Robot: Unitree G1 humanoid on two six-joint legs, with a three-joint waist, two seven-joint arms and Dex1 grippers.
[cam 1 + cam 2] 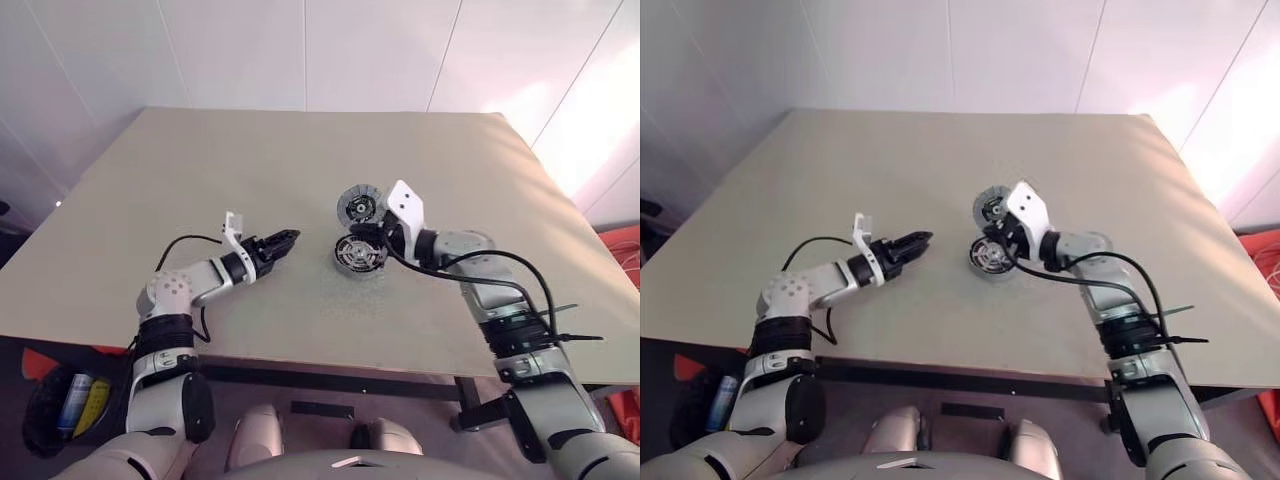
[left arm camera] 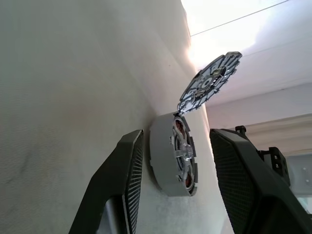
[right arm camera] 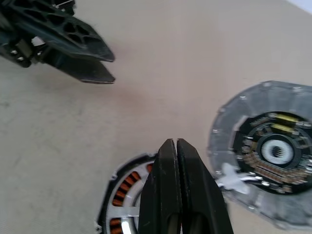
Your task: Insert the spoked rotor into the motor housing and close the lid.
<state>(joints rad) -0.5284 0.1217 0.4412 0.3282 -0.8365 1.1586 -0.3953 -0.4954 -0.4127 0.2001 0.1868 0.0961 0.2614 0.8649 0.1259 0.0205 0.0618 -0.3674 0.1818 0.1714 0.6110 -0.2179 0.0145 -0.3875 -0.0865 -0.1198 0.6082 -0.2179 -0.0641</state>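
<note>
Two grippers hover over the beige table (image 1: 150, 190), facing each other across its middle. Left gripper (image 1: 290, 239) is partly open with nothing between its fingers, its tips aimed at the motor housing (image 1: 358, 254), which lies flat near the table's centre. Copper windings show inside it, with a silvery spoked rotor (image 2: 184, 155) seated in its middle. Its lid (image 1: 359, 206) stands swung open, hinged at the housing's far edge, circuit face visible. Right gripper (image 3: 176, 148) is pressed fully closed, empty, its tips just above the housing's rim, beside the lid.
</note>
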